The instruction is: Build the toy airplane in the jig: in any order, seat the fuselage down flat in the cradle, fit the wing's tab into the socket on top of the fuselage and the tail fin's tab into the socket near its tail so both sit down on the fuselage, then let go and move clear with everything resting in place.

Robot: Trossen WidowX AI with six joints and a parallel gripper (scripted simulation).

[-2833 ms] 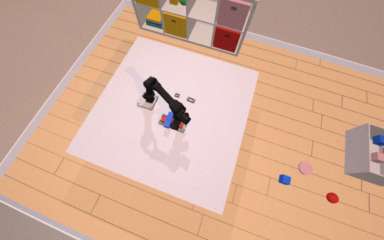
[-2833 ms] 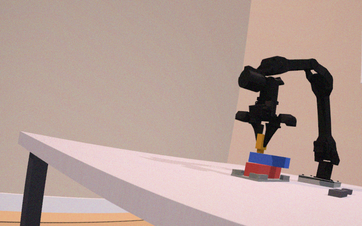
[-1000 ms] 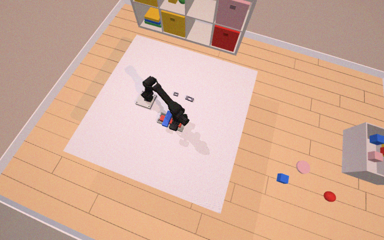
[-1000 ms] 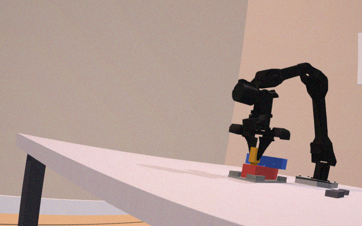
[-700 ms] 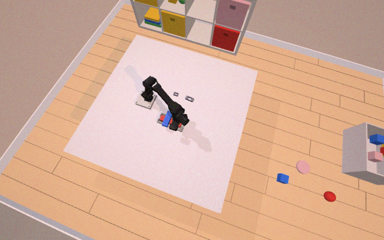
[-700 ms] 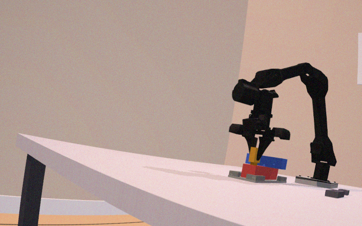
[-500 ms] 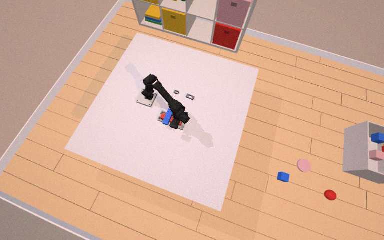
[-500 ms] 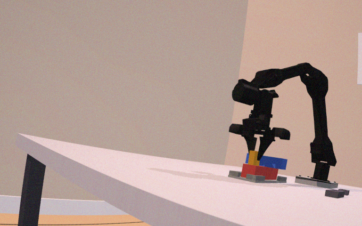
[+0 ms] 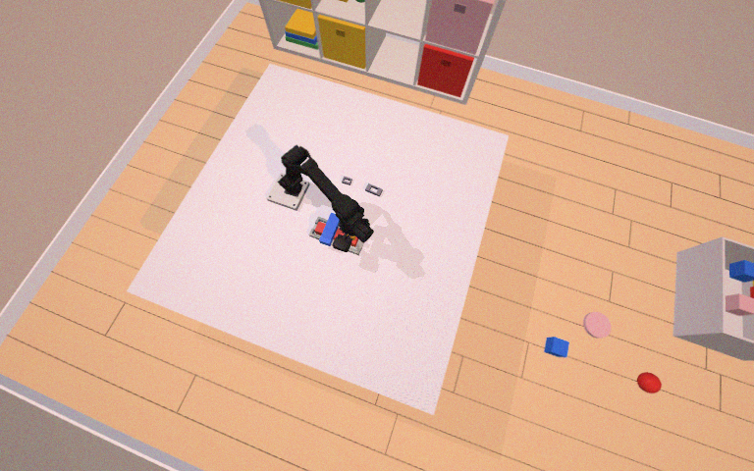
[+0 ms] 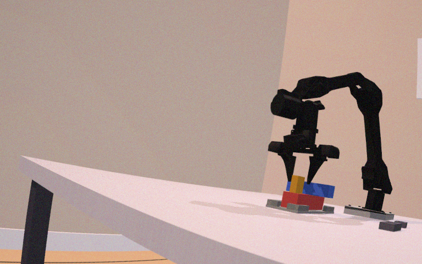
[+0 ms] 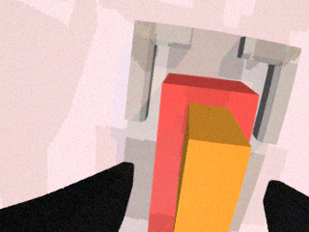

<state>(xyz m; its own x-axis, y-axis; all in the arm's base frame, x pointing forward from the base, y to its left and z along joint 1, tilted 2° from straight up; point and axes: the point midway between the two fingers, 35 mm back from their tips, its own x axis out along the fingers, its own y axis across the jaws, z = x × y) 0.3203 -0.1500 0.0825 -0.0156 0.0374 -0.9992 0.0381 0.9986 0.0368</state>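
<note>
The red fuselage [image 9: 319, 228] [image 10: 312, 202] [image 11: 169, 145] lies level in the grey jig [image 10: 298, 208] [image 11: 137, 87]. The blue wing [image 9: 329, 229] [image 10: 322, 190] lies crosswise on top of the fuselage; it is out of the wrist view. The yellow tail fin [image 10: 296, 184] [image 11: 210, 188] stands upright near the fuselage's end, its lower edge meeting the red top with no gap showing. Its tab and socket are hidden. My gripper [image 10: 299, 182] [image 11: 200, 184] is open, pointing down, with its fingers apart on either side of the fin and gaps to it in the wrist view.
Two small dark grey holders, a larger one [image 9: 373, 189] [image 10: 389, 225] and a smaller one [image 9: 347, 180], lie on the white table [image 9: 233, 266] [image 10: 155, 199]. The arm's base plate [image 9: 287, 195] [image 10: 367, 212] is near the jig. In the exterior view, the wing is close behind the fingers.
</note>
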